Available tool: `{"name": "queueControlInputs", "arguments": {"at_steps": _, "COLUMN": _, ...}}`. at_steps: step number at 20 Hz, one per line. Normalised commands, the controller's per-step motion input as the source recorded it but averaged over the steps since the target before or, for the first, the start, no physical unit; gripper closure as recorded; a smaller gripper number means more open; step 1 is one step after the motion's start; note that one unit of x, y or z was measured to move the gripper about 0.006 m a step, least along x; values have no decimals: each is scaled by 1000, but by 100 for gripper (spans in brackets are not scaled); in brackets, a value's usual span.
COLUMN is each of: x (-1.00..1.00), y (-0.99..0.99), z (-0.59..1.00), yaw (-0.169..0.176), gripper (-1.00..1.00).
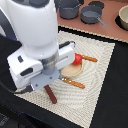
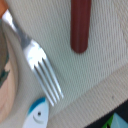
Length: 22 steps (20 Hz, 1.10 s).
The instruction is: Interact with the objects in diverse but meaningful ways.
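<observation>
Exterior view: arm body blocks upper-left part of the mat; gripper [image 1: 46, 82] mostly hidden under its own housing, jaws not readable. Brown sausage [image 1: 50, 94] half covered, only lower end shows. Round tan plate [image 1: 73, 71] partly hidden behind arm; red tomato [image 1: 77, 59] clipped by arm too. Fork [image 1: 75, 83] tines hidden, only orange handle shows. Pale cup [image 1: 123, 17] at counter's far corner cut by frame edge. Grey saucepan [image 1: 92, 16] blurry, contents unreadable.

Wrist view: sausage [image 2: 80, 25] cut at edge, fork [image 2: 38, 62] handle mostly out of frame, plate rim [image 2: 10, 85] cropped, all soft-focus. Blue-white piece [image 2: 36, 115] cut off, can't identify.
</observation>
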Motion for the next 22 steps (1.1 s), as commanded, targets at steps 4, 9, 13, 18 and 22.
{"name": "queueControlInputs", "arguments": {"at_steps": 4, "x": -564, "y": 619, "z": 7, "yaw": 25, "gripper": -100}}
{"name": "queueControlInputs", "arguments": {"at_steps": 9, "x": -550, "y": 620, "z": 0, "yaw": 30, "gripper": -100}}
{"name": "queueControlInputs", "arguments": {"at_steps": 13, "x": -543, "y": 650, "z": 0, "yaw": 31, "gripper": -100}}
{"name": "queueControlInputs", "arguments": {"at_steps": 18, "x": -537, "y": 643, "z": -16, "yaw": 26, "gripper": -100}}
{"name": "queueControlInputs", "arguments": {"at_steps": 22, "x": -371, "y": 403, "z": -294, "yaw": 15, "gripper": -100}}
